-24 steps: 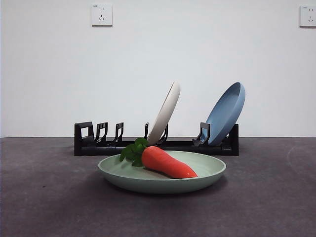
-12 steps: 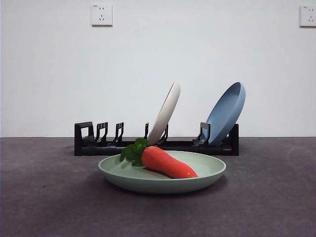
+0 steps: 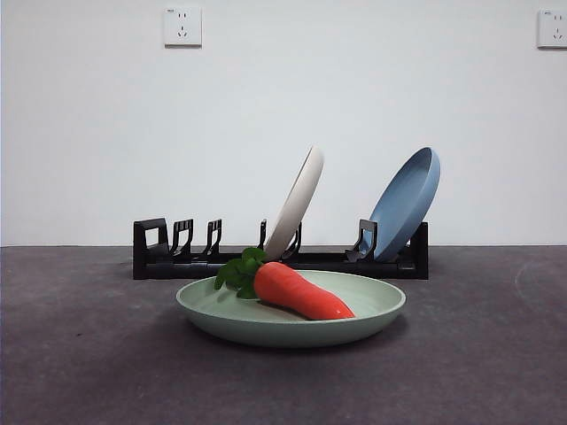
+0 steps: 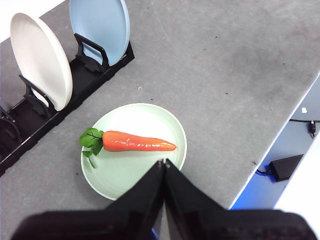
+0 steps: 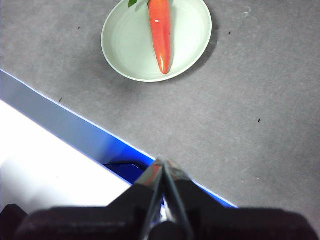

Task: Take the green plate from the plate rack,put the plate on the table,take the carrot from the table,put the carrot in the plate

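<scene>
The green plate lies flat on the table in front of the plate rack. The carrot lies in the plate, leaves toward the rack. The plate also shows in the left wrist view with the carrot, and in the right wrist view with the carrot. My left gripper is shut and empty, high up and back from the plate, on my side. My right gripper is shut and empty, high above the table's edge, well away from the plate. Neither arm shows in the front view.
A cream-white plate and a blue plate stand tilted in the rack; both also show in the left wrist view, cream and blue. The table's edge drops off near the plate.
</scene>
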Controlling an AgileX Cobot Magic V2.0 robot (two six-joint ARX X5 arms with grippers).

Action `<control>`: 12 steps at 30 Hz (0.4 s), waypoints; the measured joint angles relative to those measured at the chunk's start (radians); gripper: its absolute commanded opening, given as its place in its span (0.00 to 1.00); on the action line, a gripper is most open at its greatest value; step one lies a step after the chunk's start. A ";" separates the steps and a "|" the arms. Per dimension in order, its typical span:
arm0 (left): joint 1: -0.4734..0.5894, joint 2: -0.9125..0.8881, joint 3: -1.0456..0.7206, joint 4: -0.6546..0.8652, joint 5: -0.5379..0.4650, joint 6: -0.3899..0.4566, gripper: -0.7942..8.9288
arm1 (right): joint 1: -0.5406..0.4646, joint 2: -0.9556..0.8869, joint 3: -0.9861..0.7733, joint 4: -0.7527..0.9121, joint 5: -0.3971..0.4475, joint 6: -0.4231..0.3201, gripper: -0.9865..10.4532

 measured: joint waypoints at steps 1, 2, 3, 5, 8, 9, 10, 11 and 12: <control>0.000 0.000 0.000 0.000 -0.003 0.000 0.08 | 0.000 0.000 0.000 0.000 0.000 0.000 0.09; 0.000 0.000 0.000 0.000 -0.007 0.000 0.08 | 0.000 0.000 0.000 0.000 0.000 0.000 0.09; 0.000 -0.003 0.000 -0.001 -0.006 0.000 0.08 | 0.000 0.000 0.000 0.000 0.000 0.000 0.09; 0.009 -0.012 0.000 0.002 -0.006 0.008 0.08 | 0.000 0.000 0.000 0.000 0.000 0.000 0.09; 0.072 -0.035 0.000 0.051 0.001 0.035 0.08 | 0.000 0.000 0.000 0.000 0.000 0.000 0.09; 0.114 -0.045 0.000 0.095 0.004 0.048 0.08 | 0.000 0.000 0.000 0.000 0.000 0.000 0.09; 0.163 -0.056 0.000 0.144 0.016 0.064 0.08 | 0.000 0.000 0.000 0.000 0.000 0.000 0.09; 0.210 -0.067 0.000 0.188 0.040 0.079 0.08 | 0.000 0.000 0.000 0.000 0.000 0.000 0.09; 0.267 -0.079 0.000 0.238 0.083 0.098 0.08 | 0.000 0.000 0.000 0.000 0.000 0.000 0.09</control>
